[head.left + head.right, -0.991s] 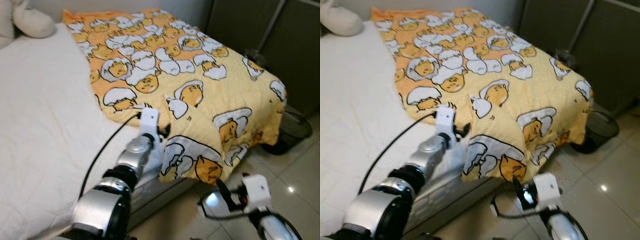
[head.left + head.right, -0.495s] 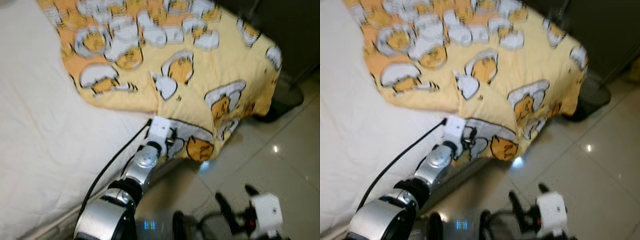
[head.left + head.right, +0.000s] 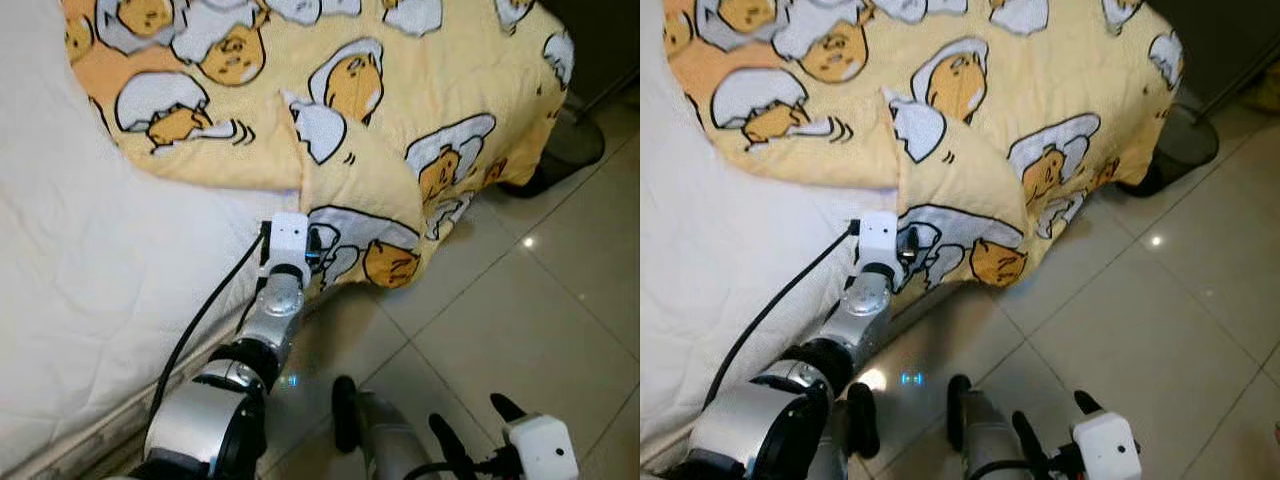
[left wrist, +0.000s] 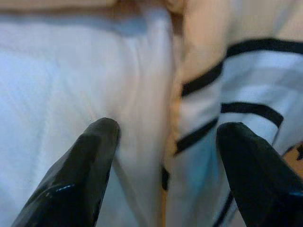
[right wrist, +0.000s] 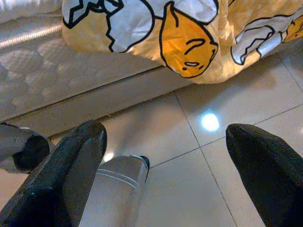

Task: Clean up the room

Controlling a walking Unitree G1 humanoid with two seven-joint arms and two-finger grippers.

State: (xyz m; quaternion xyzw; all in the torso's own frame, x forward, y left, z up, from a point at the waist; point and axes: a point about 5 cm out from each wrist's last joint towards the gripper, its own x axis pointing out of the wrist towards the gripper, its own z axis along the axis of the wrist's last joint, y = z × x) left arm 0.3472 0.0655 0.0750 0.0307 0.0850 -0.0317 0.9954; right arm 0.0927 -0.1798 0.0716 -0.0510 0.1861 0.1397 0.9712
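Your left gripper [image 4: 163, 156] sits at the middle of the head views, at the edge of the yellow egg-print blanket [image 3: 400, 120] where a folded-over corner droops off the side of the bed. The wrist view shows its two black fingers [image 4: 80, 175] spread wide, with the blanket's edge and the white bed sheet [image 3: 90, 290] lying between them; nothing is pinched yet. The blanket covers the upper half of the frame, rumpled, with its lower right corner hanging toward the tiled floor [image 3: 520, 330]. Your right gripper [image 5: 161, 170] hangs low at the bottom right, over the floor, its fingers also spread and empty. I judge the tidying barely begun: the blanket is not yet straightened, and you have still to close on its edge and pull it flat.
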